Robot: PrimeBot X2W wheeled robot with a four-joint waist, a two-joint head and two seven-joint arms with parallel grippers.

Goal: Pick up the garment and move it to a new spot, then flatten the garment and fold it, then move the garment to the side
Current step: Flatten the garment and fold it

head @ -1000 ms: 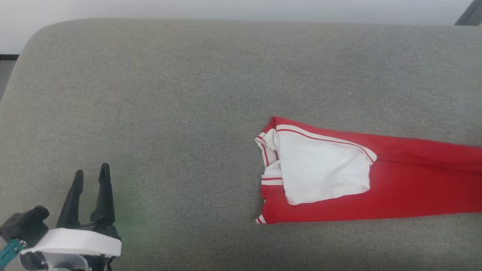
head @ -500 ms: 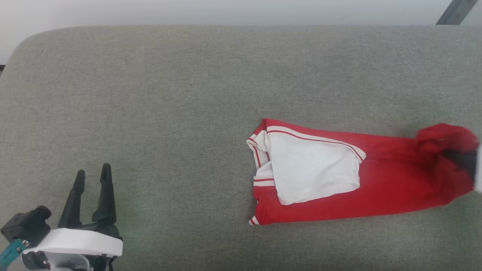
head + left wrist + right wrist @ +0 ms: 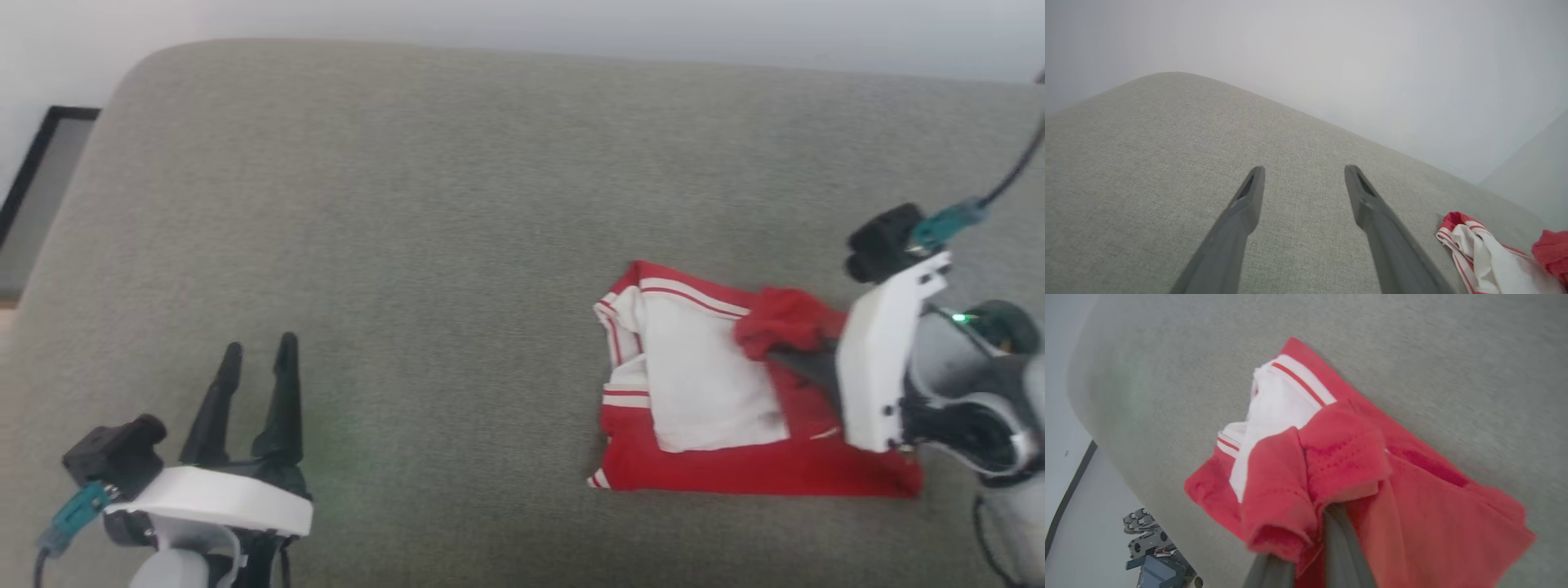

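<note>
Head view: your right tool (image 3: 777,351) pinches the shirt (image 3: 735,478) by its red hem (image 3: 784,321), above the white sleeve (image 3: 706,384), on the cushion (image 3: 408,204). Left tool (image 3: 260,347) stands wide, well apart. Lay it square, edges matched.

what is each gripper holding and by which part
Right gripper is shut on the red jersey's bunched bottom hem; left gripper is open, holding nothing.

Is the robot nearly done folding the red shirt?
About halfway. Done: the shirt lies on the cushion with a white sleeve folded in. In hand: the right gripper is shut on the red bottom end, held up over the sleeve. The left gripper is open, off the shirt. Left: lay that end down, let go, move the shirt aside.
</note>
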